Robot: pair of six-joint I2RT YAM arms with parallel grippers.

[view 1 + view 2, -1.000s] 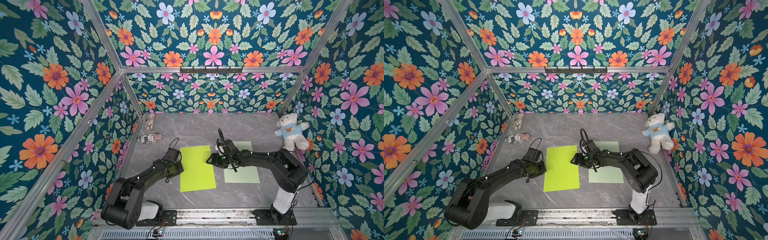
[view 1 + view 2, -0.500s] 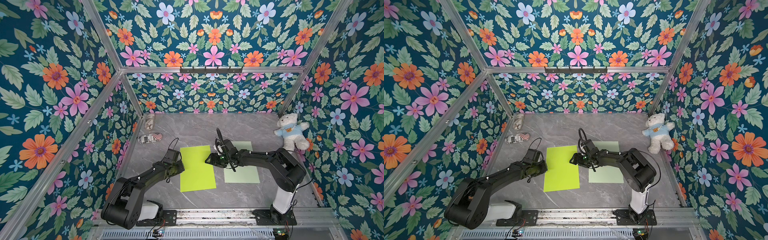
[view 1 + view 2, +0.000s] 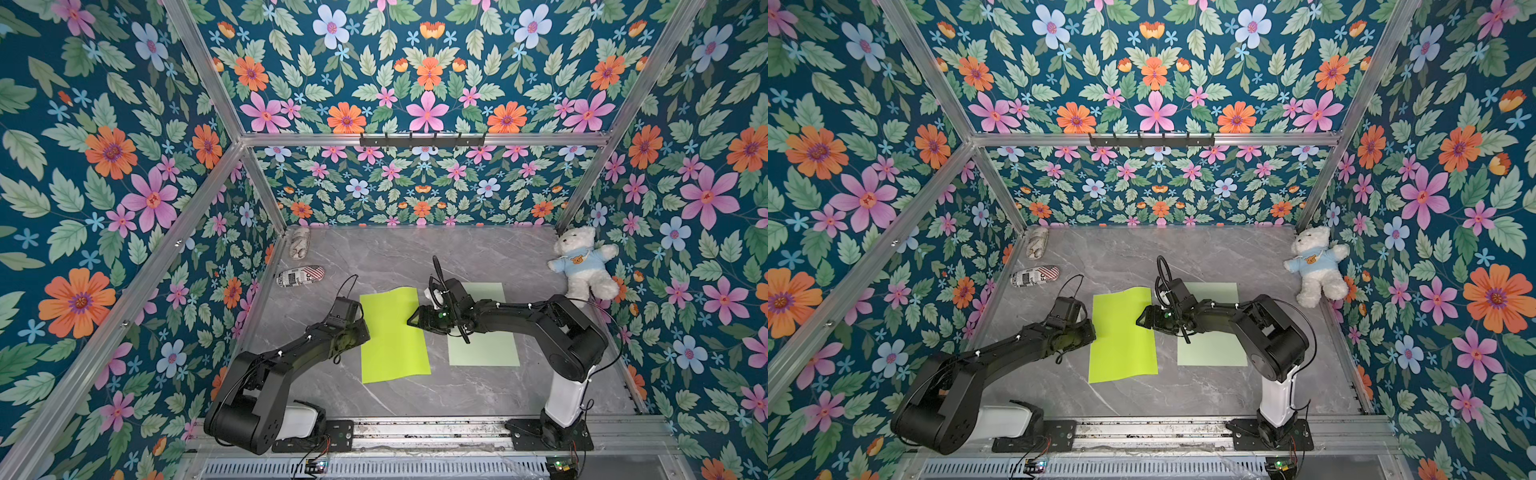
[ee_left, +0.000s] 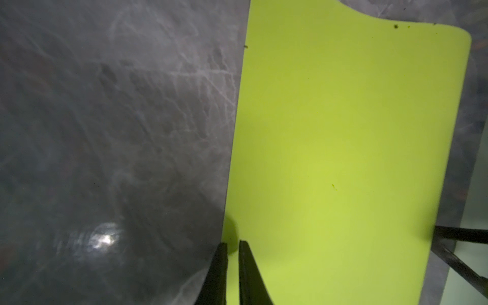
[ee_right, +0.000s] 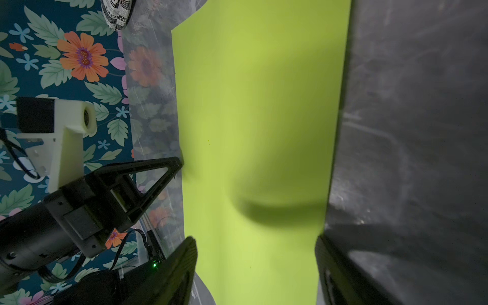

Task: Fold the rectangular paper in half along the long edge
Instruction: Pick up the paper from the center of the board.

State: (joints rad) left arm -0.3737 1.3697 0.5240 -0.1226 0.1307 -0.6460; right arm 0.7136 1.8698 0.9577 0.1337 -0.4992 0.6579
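Paper (image 3: 392,334), lime-green, lies buckled but unfolded between my claws: the left claw (image 4: 233,253) is narrowed at its left long edge, gripping or not I can't tell, and the right claw (image 5: 256,239) gapes wide at the opposite edge, so the whole fold is left to do. Around it the marbled tabletop (image 3: 415,257) carries a paler sheet (image 3: 486,347), a printed pouch (image 3: 300,275) and a teddy bear (image 3: 584,266), inside floral walls (image 3: 415,83).

The matte-black jointed left arm (image 3: 286,357) and matching right arm (image 3: 536,318) have glossy white base housings (image 3: 566,399) on black screwed plates (image 3: 341,432). A thin black cable (image 3: 435,266) loops off each wrist. A cream printed camera bracket (image 5: 66,126) sits behind triangular openwork black fingers (image 5: 148,165). A small green light (image 5: 154,264) glows.
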